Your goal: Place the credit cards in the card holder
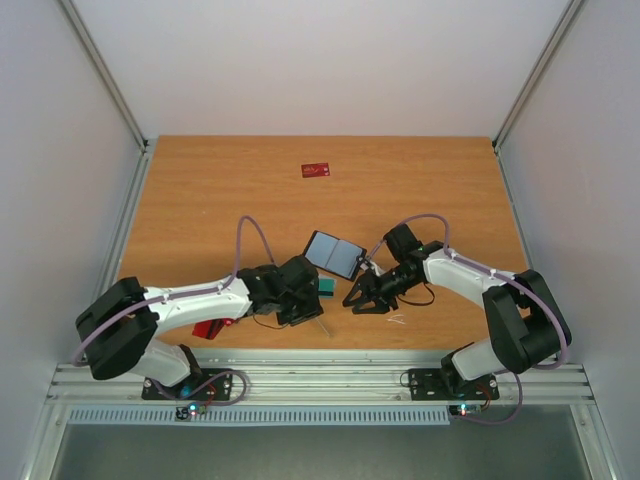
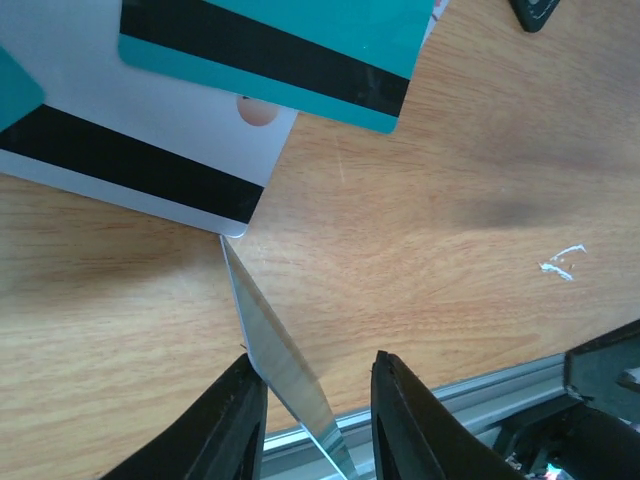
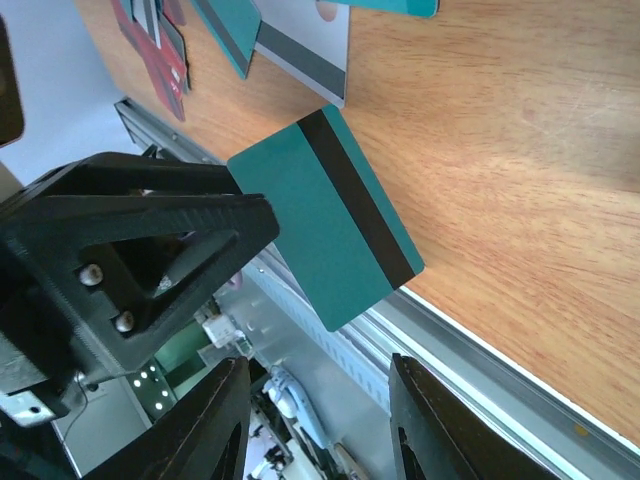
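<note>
The credit cards (image 2: 150, 90) are none of them visibly inside the open card holder (image 1: 335, 254) yet; near it the left tool (image 2: 315, 365) grips a teal card (image 3: 320, 230), and the right tool (image 3: 318, 365) is open and empty.

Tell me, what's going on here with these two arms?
The left pincer grips a teal card, tilted up near the front edge of the table. The right pincer hangs open and empty beside it. The black card holder sits open just behind them, and more cards lie loose, not yet filed.
</note>
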You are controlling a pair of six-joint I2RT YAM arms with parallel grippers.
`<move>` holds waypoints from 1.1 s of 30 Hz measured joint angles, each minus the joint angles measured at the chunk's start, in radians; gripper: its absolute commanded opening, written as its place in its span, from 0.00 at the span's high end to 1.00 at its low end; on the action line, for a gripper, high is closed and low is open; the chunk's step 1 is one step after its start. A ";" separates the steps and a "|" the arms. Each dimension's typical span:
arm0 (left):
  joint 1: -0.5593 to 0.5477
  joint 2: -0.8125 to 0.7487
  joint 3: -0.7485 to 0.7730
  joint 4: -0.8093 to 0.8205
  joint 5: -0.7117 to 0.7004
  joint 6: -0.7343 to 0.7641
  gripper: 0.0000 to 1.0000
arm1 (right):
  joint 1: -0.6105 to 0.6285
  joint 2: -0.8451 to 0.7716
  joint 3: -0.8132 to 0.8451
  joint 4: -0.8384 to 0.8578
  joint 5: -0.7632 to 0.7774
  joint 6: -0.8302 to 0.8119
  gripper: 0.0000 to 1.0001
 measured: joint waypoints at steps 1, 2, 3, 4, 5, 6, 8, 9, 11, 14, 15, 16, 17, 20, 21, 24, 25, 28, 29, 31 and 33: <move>0.000 0.003 -0.004 0.003 -0.002 0.005 0.69 | 0.000 0.000 0.000 0.002 -0.003 0.000 0.60; 0.000 0.010 -0.005 0.005 -0.002 0.010 0.69 | 0.000 0.000 -0.001 0.006 -0.004 0.000 0.60; 0.000 0.018 -0.005 0.010 -0.001 0.017 0.70 | 0.000 0.000 -0.002 0.011 -0.006 0.001 0.60; 0.000 0.029 -0.005 0.014 -0.001 0.024 0.72 | 0.000 0.002 -0.003 0.016 -0.007 0.003 0.60; 0.000 0.041 -0.004 0.016 0.000 0.027 0.75 | 0.000 0.003 -0.005 0.020 -0.007 0.005 0.60; 0.000 0.053 -0.004 0.016 0.000 0.029 0.78 | 0.000 0.006 -0.006 0.025 -0.007 0.007 0.60; 0.000 0.076 -0.002 0.014 0.000 0.038 0.85 | 0.000 0.016 -0.010 0.036 -0.007 0.015 0.60; 0.000 0.085 0.000 0.010 0.000 0.046 0.89 | 0.000 0.020 -0.013 0.040 -0.007 0.019 0.60; 0.000 0.093 0.009 0.001 -0.001 0.059 0.96 | 0.000 0.025 -0.014 0.044 -0.007 0.027 0.60; 0.000 0.093 0.039 -0.023 -0.005 0.077 1.00 | 0.000 0.025 -0.014 0.051 -0.007 0.033 0.60; 0.000 0.090 0.051 -0.031 -0.008 0.085 1.00 | 0.000 0.025 -0.013 0.049 -0.006 0.033 0.59; 0.000 0.084 0.062 -0.037 -0.011 0.091 1.00 | 0.000 0.025 -0.012 0.047 -0.006 0.032 0.59; 0.000 0.074 0.072 -0.044 -0.012 0.100 1.00 | 0.000 0.024 -0.009 0.042 -0.006 0.032 0.57; 0.006 0.026 0.111 -0.051 0.000 0.159 1.00 | 0.000 0.017 0.016 0.020 -0.009 0.027 0.50; 0.012 0.010 0.130 -0.052 0.010 0.185 1.00 | 0.000 0.010 0.031 0.012 -0.013 0.024 0.46; 0.056 -0.034 0.188 -0.049 0.081 0.265 1.00 | 0.000 -0.035 0.078 0.004 -0.054 0.014 0.38; 0.084 -0.050 0.204 -0.045 0.111 0.290 1.00 | 0.000 -0.061 0.093 0.004 -0.073 0.011 0.37; 0.176 -0.092 0.238 -0.040 0.199 0.349 1.00 | 0.000 -0.145 0.135 0.005 -0.132 0.003 0.38; 0.195 -0.097 0.248 -0.041 0.219 0.362 1.00 | 0.000 -0.171 0.145 0.010 -0.153 0.004 0.40; 0.230 -0.102 0.277 -0.040 0.279 0.389 1.00 | 0.000 -0.214 0.153 0.036 -0.191 0.022 0.44; 0.248 -0.102 0.304 -0.035 0.342 0.409 1.00 | 0.000 -0.242 0.152 0.084 -0.225 0.064 0.46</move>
